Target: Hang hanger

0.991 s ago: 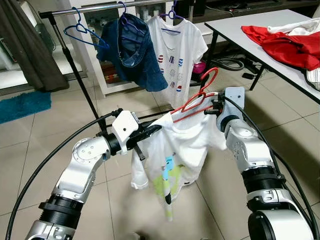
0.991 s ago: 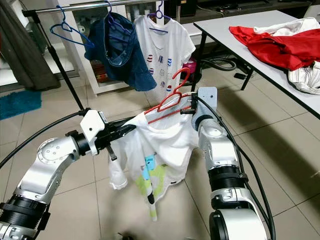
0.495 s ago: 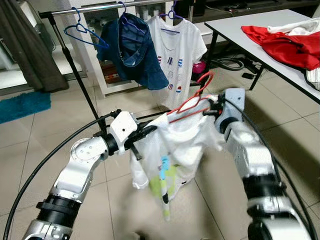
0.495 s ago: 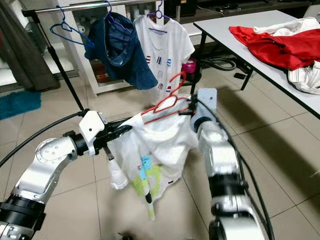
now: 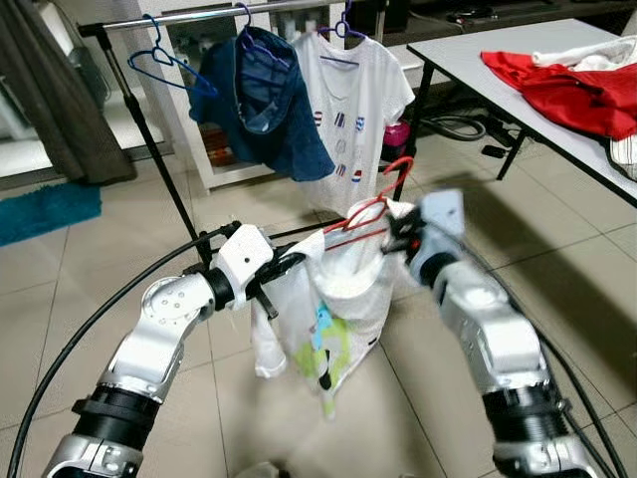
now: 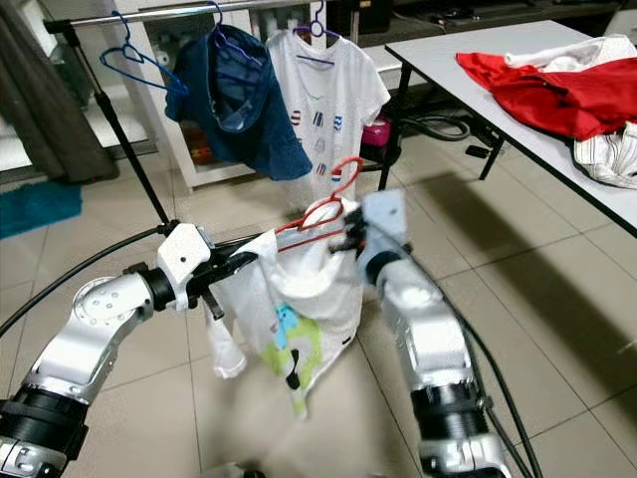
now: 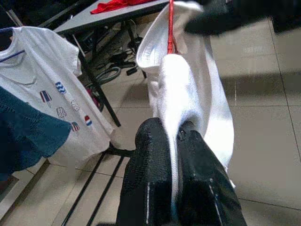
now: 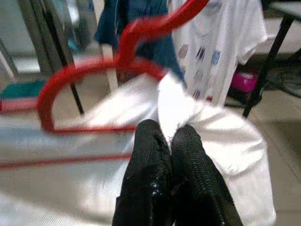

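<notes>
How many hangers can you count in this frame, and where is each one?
4. An empty blue hanger on the rail's left, one under the denim garment, one in the hung white T-shirt, and the red hanger between both grippers. Others may be hidden.

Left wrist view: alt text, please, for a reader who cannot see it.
The left gripper pinches a fold of a white T-shirt that hangs on a red hanger. Behind hang a printed white T-shirt and a denim garment.

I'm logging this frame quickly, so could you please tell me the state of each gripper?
Left gripper: shut on the white shirt.
Right gripper: shut on the white shirt, at the red hanger.
</notes>
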